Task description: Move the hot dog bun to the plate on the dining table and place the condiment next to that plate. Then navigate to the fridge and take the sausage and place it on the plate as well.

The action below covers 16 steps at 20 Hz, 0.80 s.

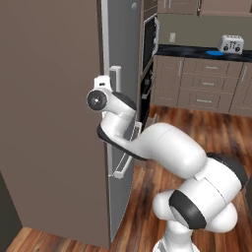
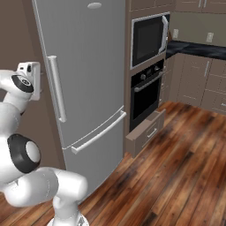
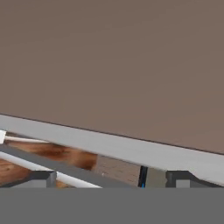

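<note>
Facing one fridge (image 2: 88, 79), two door handles (image 2: 57, 88).

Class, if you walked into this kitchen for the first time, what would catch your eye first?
The tall grey fridge, its doors shut, stands at the left, with the white robot arm reaching up beside its upright handle. To the right sit a microwave above a black oven, over a glossy wooden floor.

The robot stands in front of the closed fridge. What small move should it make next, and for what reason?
Probably bring the open end effector onto the fridge's upper door handle. Both doors look shut, the end effector holds nothing, and it points at the brown side panel beside the handle.
</note>
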{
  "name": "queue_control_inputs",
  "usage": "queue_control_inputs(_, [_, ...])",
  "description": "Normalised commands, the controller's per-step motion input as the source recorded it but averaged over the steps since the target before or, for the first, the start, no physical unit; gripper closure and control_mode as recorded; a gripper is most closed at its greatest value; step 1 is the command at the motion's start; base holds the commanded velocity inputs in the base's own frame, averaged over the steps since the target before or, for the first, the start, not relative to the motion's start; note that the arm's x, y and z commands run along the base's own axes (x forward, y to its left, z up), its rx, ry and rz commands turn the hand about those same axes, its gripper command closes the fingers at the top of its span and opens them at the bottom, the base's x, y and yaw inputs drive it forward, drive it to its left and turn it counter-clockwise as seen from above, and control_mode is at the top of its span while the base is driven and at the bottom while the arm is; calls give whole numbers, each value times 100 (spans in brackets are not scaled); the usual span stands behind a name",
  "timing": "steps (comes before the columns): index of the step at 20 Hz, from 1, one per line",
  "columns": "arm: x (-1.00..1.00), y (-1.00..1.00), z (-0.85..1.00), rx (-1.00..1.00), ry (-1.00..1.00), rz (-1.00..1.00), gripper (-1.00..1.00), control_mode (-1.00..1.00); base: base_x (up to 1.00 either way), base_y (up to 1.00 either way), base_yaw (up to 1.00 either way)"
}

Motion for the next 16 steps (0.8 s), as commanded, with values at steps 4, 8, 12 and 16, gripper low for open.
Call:
queue_control_inputs(4, [23,0,-4,0,0,0,-100,-100,0,0,0])
queue_control_inputs(8, [19,0,-5,0,0,0,-100,-100,0,0,0])
queue_control_inputs(12, [15,0,-5,0,0,0,-100,-100,0,0,0])
queue_control_inputs(16, [2,-3,-7,0,0,-1,-100,-100,0,0,0])
